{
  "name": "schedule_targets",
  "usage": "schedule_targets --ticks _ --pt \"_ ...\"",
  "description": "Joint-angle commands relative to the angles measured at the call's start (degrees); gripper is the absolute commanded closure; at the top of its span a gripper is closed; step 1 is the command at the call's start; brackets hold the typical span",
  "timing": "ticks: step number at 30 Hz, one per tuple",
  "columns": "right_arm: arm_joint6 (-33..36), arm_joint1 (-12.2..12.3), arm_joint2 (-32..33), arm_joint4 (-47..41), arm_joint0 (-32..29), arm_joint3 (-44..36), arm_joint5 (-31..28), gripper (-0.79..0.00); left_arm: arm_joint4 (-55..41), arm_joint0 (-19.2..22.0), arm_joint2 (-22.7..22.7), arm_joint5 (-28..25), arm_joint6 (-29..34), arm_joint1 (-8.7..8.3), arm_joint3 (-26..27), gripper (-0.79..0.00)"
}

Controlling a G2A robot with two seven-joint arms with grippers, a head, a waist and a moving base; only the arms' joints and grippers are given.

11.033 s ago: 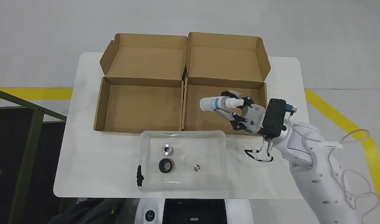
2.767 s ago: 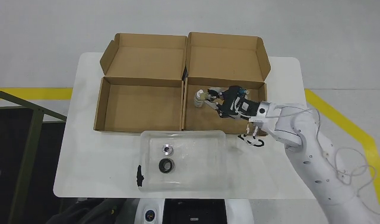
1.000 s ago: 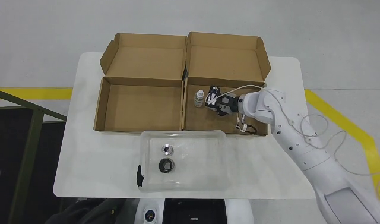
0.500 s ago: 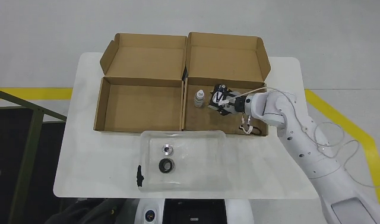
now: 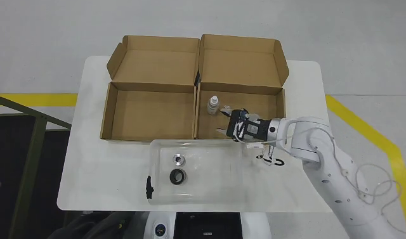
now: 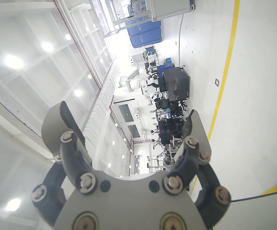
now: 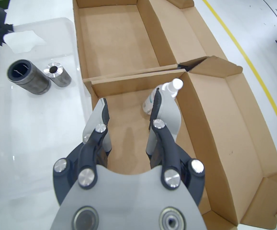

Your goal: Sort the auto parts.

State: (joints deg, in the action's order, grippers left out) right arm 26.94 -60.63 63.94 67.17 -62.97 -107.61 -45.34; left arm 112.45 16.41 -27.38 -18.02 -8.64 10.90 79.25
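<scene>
Left box (image 5: 149, 115) and right box (image 5: 274, 115) sit side by side on the table (image 5: 95, 169). The bottle (image 5: 214, 104) stands in the right one, near my right gripper (image 7: 130, 107). The tray (image 5: 222, 175) before them holds two cylinders (image 5: 179, 158).

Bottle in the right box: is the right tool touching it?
Apart. In the top view, bare floor of the box shows between the bottle and the open right tool; the right wrist view shows it holding nothing.

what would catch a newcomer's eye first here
Two open cardboard boxes sit side by side at mid-table, with a white bottle standing upright in the right-hand one. The right gripper hangs over that box's near side, jaws open, and two metal cylinders stand in the clear tray.
</scene>
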Motion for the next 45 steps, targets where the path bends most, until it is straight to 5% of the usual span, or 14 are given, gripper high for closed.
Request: schedule_targets --ticks 1,14,45 --pt "-0.34 0.02 -0.70 0.41 -1.07 -1.73 -0.16 -0.332 0.00 0.00 0.00 0.00 0.00 0.00 0.00 -0.785" --pt "-0.64 -0.88 -10.27 4.41 -2.93 -4.66 -1.06 -0.311 0.00 0.00 0.00 0.00 0.00 0.00 0.00 -0.785" --pt "-0.51 -5.73 -24.40 12.96 5.05 6.50 7.37 -0.308 0.00 0.00 0.00 0.00 0.00 0.00 0.00 -0.785"
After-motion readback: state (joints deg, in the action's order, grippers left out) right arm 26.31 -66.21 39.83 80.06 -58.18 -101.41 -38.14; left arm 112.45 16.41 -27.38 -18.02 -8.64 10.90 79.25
